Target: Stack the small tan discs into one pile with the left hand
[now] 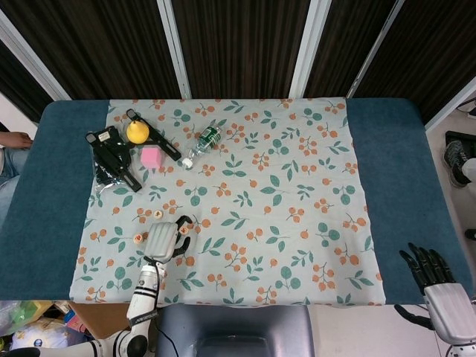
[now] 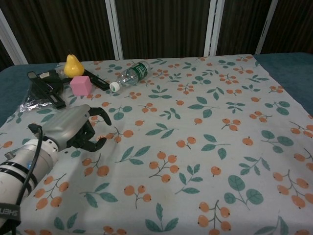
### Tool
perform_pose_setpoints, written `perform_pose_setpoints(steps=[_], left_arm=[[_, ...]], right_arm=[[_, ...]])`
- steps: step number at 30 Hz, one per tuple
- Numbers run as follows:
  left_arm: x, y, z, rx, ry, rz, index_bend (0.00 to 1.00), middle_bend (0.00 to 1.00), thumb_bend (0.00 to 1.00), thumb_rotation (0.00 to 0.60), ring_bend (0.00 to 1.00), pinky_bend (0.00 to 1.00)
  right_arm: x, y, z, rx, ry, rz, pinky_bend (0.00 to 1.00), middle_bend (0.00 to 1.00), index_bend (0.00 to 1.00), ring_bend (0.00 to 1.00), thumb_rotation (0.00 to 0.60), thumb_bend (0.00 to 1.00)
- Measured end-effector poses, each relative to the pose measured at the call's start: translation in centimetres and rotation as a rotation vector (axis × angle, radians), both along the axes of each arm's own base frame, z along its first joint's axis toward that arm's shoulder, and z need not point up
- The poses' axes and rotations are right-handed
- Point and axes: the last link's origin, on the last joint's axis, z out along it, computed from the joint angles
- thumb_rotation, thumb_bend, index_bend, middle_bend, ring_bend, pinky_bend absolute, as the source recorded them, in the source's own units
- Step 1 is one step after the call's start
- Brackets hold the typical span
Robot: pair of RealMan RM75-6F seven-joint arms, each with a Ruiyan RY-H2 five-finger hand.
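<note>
Discs: three small tan ones show in the head view on the cloth near the front left of the desk, one [image 1: 139,238] just left of the left hand [image 1: 163,239], another [image 1: 158,214] a little behind it and a third between its fingers, apart from each other and not piled; in the chest view the hand [image 2: 78,128] covers that spot and no disc can be made out. The left hand hovers low over the cloth with its dark fingers [image 2: 100,143] curled inward, thumb and fingertips close but with a gap between them; whether anything is pinched there cannot be told. The right hand [image 1: 437,281] sits off the front right corner of the desk, fingers spread and holding nothing. No containers hold anything here except a clear bottle [image 1: 199,144] with a green label, lying on its side toward the back left. The desk [image 1: 405,178] is blue and carries a pale cloth [image 1: 282,193] printed with orange berries and green leaves; behind it are dark panels with white strips. At the back left lie a black tool [image 1: 111,155], a yellow pear [image 1: 137,132] resting against it, and a pink cube [image 1: 151,156] just beside them, all well apart from the left hand.
</note>
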Motion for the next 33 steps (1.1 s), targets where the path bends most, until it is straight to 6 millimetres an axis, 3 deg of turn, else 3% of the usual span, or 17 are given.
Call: perform_pose_setpoints(steps=[14, 33], left_arm=[[-1.3, 1.2, -1.2, -0.018, 0.122, 0.065, 0.38, 1.0, 0.41, 0.6, 1.0, 1.0], [-1.5, 1.1, -1.4, -0.018, 0.107, 0.061, 0.47, 1.0, 0.41, 0.6, 1.0, 1.0]], right_arm=[[0.0, 0.1, 0.3, -0.005, -0.01, 0.003, 0.0, 0.0, 0.0, 0.0, 0.6, 0.1], [0.0, 0.2, 0.4, -0.007, -0.013, 0.005, 0.0, 0.0, 0.0, 0.0, 0.6, 0.1]])
